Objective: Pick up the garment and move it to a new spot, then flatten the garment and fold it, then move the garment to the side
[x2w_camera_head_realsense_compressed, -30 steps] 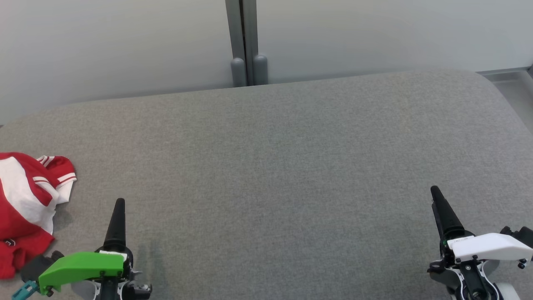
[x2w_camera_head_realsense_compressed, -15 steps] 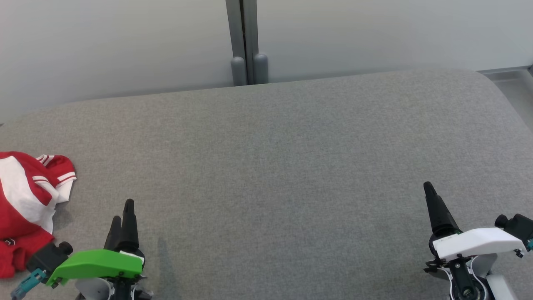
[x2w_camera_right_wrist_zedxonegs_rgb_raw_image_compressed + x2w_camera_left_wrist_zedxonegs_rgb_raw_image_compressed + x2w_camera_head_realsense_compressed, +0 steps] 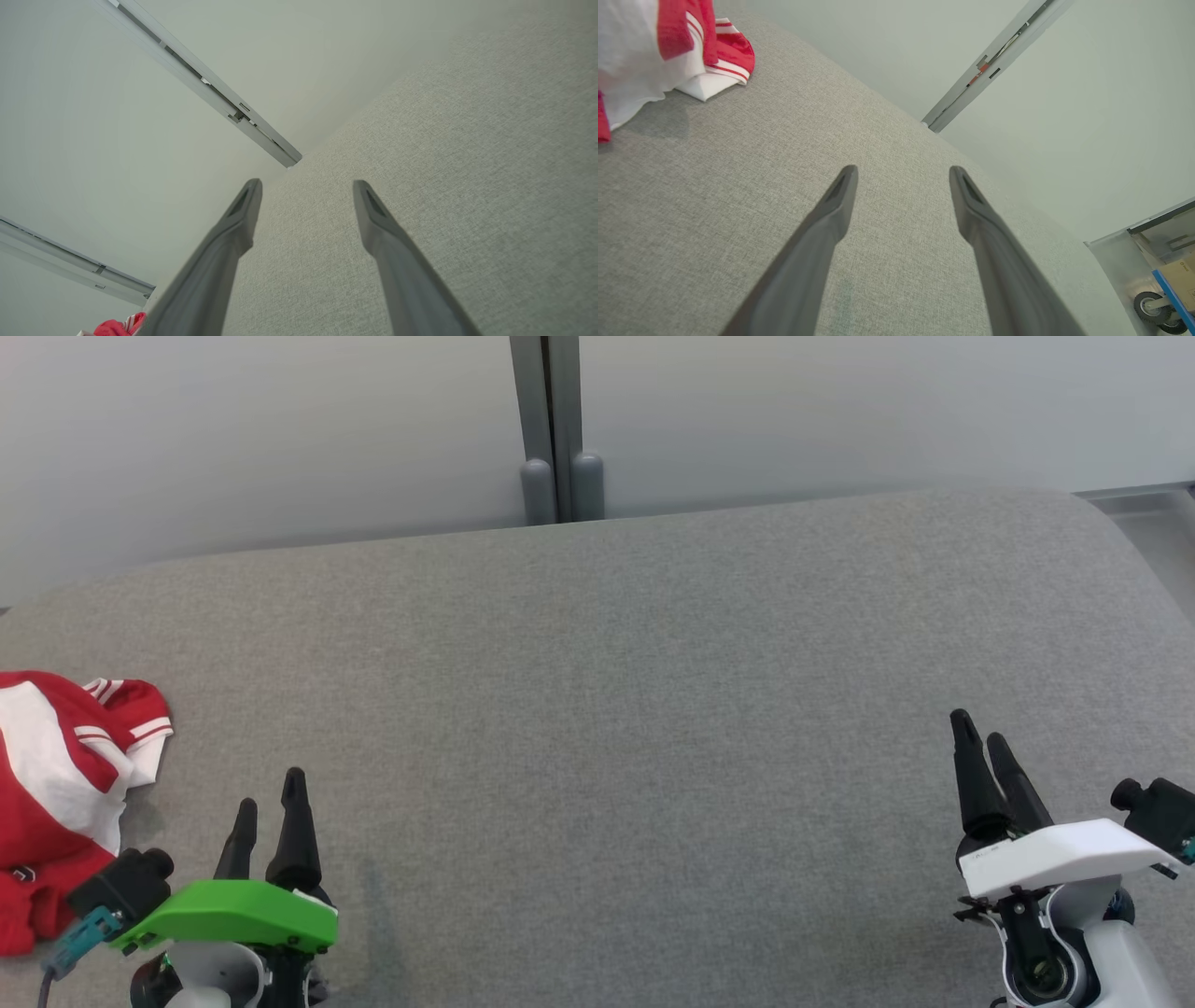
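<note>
The garment point(image 3: 56, 793) is a red and white shirt, crumpled at the far left edge of the grey padded table point(image 3: 635, 709). Its striped sleeve also shows at the top left of the left wrist view point(image 3: 668, 51), and a red scrap of it at the bottom left of the right wrist view point(image 3: 114, 326). My left gripper point(image 3: 271, 789), with its green cover, hovers open just right of the garment and apart from it; its fingers point(image 3: 831, 219) hold nothing. My right gripper point(image 3: 980, 733), white-covered, stands open at the lower right, far from the garment.
A pale wall runs behind the table, with a grey vertical post point(image 3: 551, 429) at its middle. Off the table's far right end, a blue cart with a wheel point(image 3: 1157, 303) stands on the floor.
Both wrists have rolled, so each gripper now shows two spread fingers instead of one. The left gripper edged right and forward; the right one moved forward. The garment has not moved.
</note>
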You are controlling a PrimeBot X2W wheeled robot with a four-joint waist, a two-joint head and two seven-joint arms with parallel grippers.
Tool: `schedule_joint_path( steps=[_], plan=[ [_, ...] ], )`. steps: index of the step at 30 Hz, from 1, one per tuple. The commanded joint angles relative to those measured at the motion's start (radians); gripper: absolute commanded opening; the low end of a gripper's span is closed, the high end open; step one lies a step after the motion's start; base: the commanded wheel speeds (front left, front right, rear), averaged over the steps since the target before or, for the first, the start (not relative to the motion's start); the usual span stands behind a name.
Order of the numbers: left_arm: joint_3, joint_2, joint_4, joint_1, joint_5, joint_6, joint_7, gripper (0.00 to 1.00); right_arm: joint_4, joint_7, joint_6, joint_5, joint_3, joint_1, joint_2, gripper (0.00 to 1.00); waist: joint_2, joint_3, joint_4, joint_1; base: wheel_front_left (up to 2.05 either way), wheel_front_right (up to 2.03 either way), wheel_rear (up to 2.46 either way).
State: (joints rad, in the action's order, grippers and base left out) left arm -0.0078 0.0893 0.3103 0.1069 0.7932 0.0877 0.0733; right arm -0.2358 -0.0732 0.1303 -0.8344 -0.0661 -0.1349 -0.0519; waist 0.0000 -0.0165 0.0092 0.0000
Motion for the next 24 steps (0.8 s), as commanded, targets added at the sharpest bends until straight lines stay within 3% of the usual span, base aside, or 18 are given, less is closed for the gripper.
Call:
schedule_joint_path(
  steps=[1,24],
  plan=[
    [-0.011,0.017,-0.017,0.032,-0.045,-0.004,0.013,1.00,0.017,-0.012,0.000,0.040,-0.002,-0.025,-0.005,1.00,0.0000,0.000,0.001,0.0000,0.00,0.00,0.00],
    [-0.085,0.028,0.015,-0.013,-0.314,-0.079,0.081,1.00,-0.026,-0.082,0.000,0.345,0.051,0.025,0.003,1.00,0.0000,0.007,0.002,0.0000,0.00,0.00,0.00]
  ],
)
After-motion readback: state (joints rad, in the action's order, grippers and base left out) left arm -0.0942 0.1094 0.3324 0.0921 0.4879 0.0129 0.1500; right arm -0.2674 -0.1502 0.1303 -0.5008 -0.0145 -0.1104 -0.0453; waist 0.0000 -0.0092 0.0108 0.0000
